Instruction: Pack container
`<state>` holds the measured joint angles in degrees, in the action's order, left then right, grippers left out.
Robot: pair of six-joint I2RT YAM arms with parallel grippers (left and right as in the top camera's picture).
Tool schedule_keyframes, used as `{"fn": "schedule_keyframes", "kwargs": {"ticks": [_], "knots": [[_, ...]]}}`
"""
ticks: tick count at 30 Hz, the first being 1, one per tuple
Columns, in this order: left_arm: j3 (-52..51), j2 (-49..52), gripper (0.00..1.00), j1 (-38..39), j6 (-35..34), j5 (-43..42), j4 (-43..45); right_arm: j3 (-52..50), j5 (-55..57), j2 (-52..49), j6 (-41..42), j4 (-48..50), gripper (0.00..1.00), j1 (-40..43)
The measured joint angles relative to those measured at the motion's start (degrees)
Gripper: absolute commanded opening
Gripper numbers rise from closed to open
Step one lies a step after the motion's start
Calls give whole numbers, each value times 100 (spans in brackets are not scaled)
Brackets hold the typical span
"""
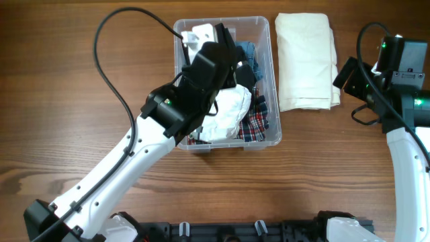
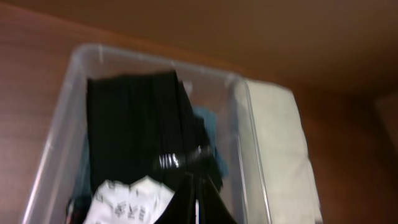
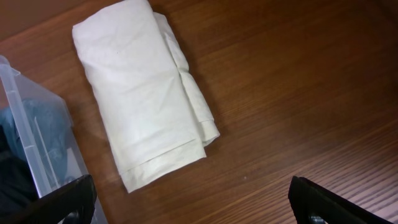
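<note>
The clear plastic container [image 1: 274,81] stands at the back middle of the table and holds white, plaid, teal and black clothes. My left gripper [image 1: 227,42] reaches over it from the front left. In the left wrist view its fingers [image 2: 196,208] are pressed together above a black garment [image 2: 134,127] that lies in the container [image 2: 247,130], next to a white printed cloth [image 2: 127,200]. A folded cream cloth [image 1: 306,60] lies on the table right of the container. My right gripper [image 1: 349,74] is open and empty beside that cloth [image 3: 143,93], its fingers [image 3: 199,208] wide apart above the wood.
The container's right wall [image 3: 25,134] shows at the left edge of the right wrist view. The left arm's black cable [image 1: 107,74] loops over the table's left half. The arm bases stand at the front edge.
</note>
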<state>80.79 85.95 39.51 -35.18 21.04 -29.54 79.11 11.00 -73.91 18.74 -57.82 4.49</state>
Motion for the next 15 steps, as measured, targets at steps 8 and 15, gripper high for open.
{"fn": "schedule_keyframes", "kwargs": {"ticks": [8, 15], "knots": [[-13, 1106, 4, -542, 96, 398, 1991, 0, 0, 0, 2, 2, 100, 0], [-13, 2566, 4, -1086, 247, -433, 2787, 0, 0, 0, 0, 0, 100, 0]]}}
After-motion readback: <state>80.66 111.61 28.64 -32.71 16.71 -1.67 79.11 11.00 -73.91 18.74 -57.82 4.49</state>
